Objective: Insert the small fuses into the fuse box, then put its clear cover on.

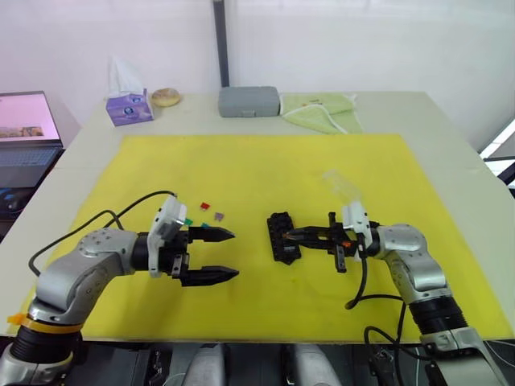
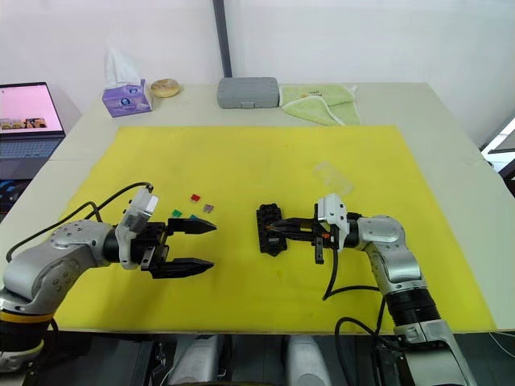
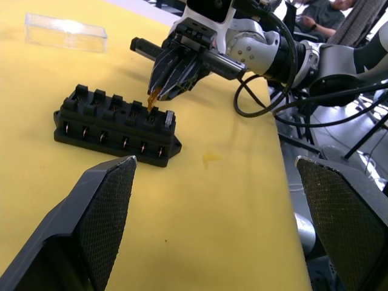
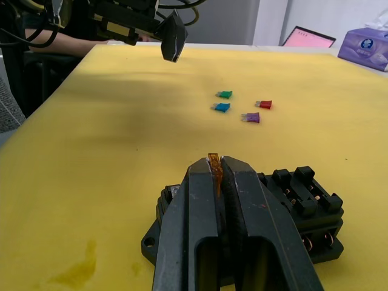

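Orange fuse (image 4: 214, 170) pinched upright between the right gripper's (image 1: 291, 234) closed fingers, its tip at the fuse box (image 1: 282, 237).
Left gripper (image 1: 227, 255) hangs wide open and empty; loose fuses (image 4: 239, 107) lie on the yellow mat (image 1: 257, 169) just beyond it, and the clear cover (image 2: 333, 178) lies behind the right gripper.
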